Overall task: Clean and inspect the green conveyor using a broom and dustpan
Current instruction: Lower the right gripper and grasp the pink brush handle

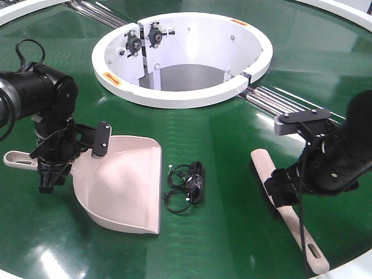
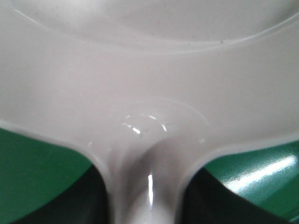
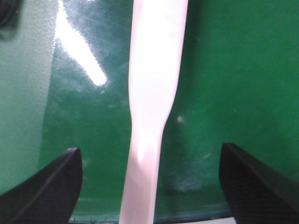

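Up at 12 o'clock in the front view sits the round hole with its white rim (image 1: 174, 96), and the shiny green conveyor (image 1: 325, 70) spreads all around it; silver roller bars (image 1: 273, 99) poke out from the rim toward 4 o'clock; down at 8 o'clock from the hole lies the dustpan (image 1: 128, 186), flat on the green, with its wide lip pointing to 3 o'clock and its long handle pointing to 9 o'clock; the left gripper (image 1: 47, 180) hangs right over that handle, close to where it joins the scoop; in the left wrist view the dustpan (image 2: 149, 70) fills the picture, and dark shapes sit tight beside the handle on both sides, but I cannot tell if the fingers squeeze it or only stand next to it; at 6 o'clock from the hole, just beside the dustpan's lip, lies a small tangle of black cable (image 1: 187, 187); at 4 o'clock lies the broom (image 1: 264, 165), black bristles at its 11 o'clock end and the slotted handle end toward 5 o'clock; the right gripper (image 1: 283, 196) is over its middle; in the right wrist view the black fingers (image 3: 51, 182) stand wide apart, and the broom (image 3: 154, 70) runs between them without touching either one.
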